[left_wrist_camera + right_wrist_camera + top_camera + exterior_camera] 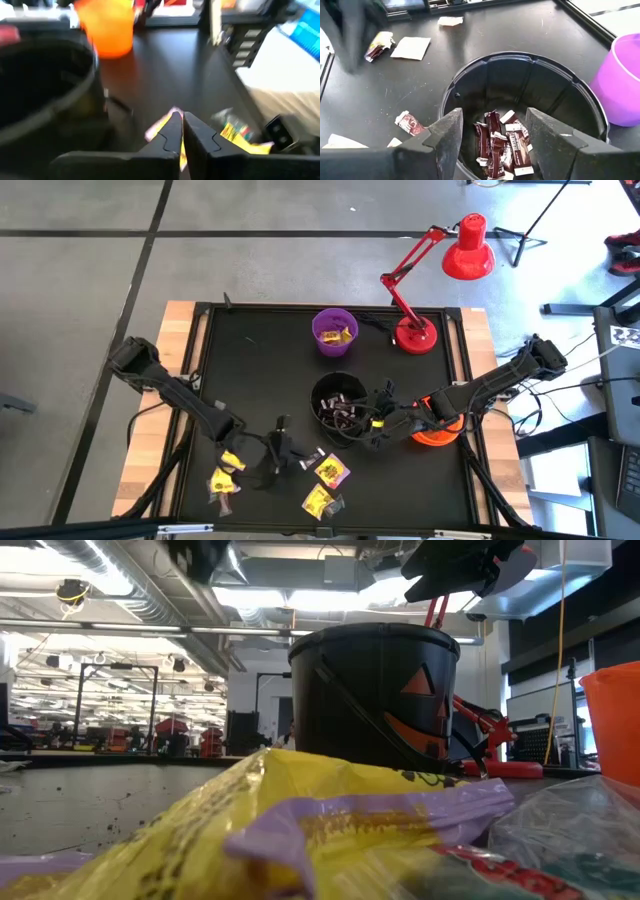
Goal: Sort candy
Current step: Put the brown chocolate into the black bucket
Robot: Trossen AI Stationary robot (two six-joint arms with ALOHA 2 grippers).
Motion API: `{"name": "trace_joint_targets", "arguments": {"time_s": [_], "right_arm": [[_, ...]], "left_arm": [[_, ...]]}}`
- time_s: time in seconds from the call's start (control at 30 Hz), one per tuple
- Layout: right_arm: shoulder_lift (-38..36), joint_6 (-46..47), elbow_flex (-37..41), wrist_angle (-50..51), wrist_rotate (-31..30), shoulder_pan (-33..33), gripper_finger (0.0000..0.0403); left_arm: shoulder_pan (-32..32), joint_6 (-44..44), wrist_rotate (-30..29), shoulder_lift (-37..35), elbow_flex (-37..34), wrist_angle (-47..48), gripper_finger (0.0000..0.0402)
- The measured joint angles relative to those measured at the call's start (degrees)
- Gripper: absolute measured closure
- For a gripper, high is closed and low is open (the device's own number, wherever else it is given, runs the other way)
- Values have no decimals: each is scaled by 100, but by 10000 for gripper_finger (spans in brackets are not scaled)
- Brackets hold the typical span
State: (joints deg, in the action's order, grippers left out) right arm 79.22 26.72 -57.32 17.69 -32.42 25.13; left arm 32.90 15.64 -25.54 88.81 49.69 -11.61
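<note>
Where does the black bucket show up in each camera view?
High view: black bucket at table centre, below the purple bowl.
Low view: centre, with a jack-o'-lantern face.
Left wrist view: left edge, blurred.
Right wrist view: centre, brown candy inside.
Shared landmark: orange bowl.

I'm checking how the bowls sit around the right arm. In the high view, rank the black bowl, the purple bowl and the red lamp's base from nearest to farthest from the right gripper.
1. Black bowl: nearest, right beside the right gripper, toward table centre.
2. Red lamp's base: next, at the table's far edge.
3. Purple bowl: farthest, at the far edge beyond the black bowl.
</note>
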Motion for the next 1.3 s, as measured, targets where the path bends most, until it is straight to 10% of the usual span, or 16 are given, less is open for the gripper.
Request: {"name": "trace_joint_targets", "arguments": {"time_s": [0.4, 0.63, 0.97, 1.3], "right_arm": [[0, 0, -2, 4, 53, 1, 185], [0, 0, -2, 3, 52, 1, 185], [0, 0, -2, 2, 52, -2, 185], [0, 0, -2, 4, 52, -2, 185]], "left_arm": [[-278, 1478, 319, 1545, -2, 4, 213], [-374, 1710, 613, 2061, 5, -230, 175], [-411, 1683, 450, 2189, 20, -237, 211], [-567, 1967, 866, 2130, 9, -202, 377]]}}
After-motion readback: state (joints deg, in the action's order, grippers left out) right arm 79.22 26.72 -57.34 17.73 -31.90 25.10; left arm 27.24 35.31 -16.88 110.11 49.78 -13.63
